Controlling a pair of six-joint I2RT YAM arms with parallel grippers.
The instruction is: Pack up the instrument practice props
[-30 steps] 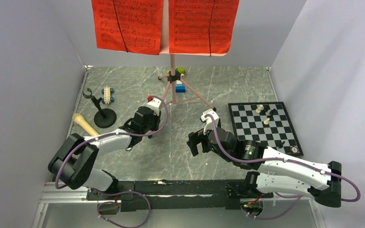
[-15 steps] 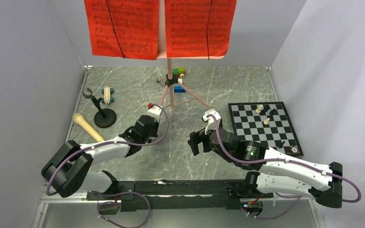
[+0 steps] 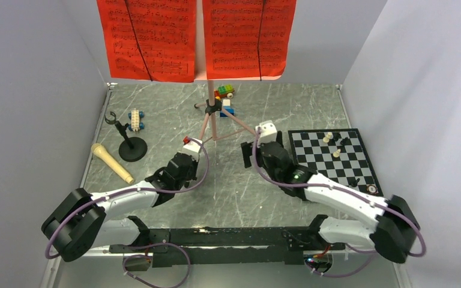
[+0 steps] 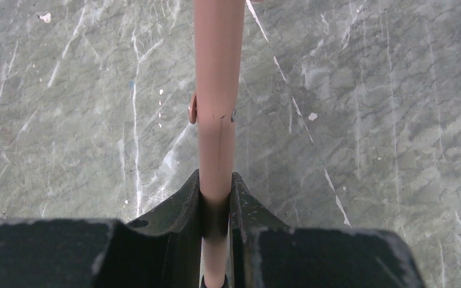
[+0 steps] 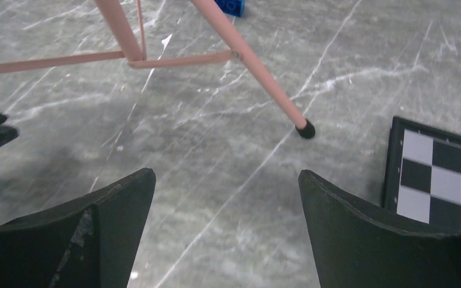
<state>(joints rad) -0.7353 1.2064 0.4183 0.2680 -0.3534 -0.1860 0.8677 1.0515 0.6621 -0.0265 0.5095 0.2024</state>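
Note:
The pink tripod music stand (image 3: 210, 90) stands mid-table, tilted, with two red sheet-music pages (image 3: 147, 37) on its desk at the top. My left gripper (image 3: 192, 150) is shut on the stand's near-left leg (image 4: 218, 120), and the jaws pinch the tube (image 4: 216, 180). My right gripper (image 3: 250, 153) is open and empty just in front of the stand's right leg (image 5: 258, 66), whose black foot (image 5: 305, 129) rests on the table. The beige microphone (image 3: 113, 162) lies at the left. The black mic stand (image 3: 132, 149) stands beside it.
A chessboard (image 3: 333, 162) with pieces lies at the right, its corner close to my right gripper (image 5: 438, 174). Toy block cars sit at the back left (image 3: 135, 120) and behind the stand (image 3: 225, 91), with a blue block (image 3: 228, 110). Walls enclose the table.
My left arm has pulled back toward me with the stand's leg, so the stand moved closer to me. My right gripper has moved forward toward the stand's right leg.

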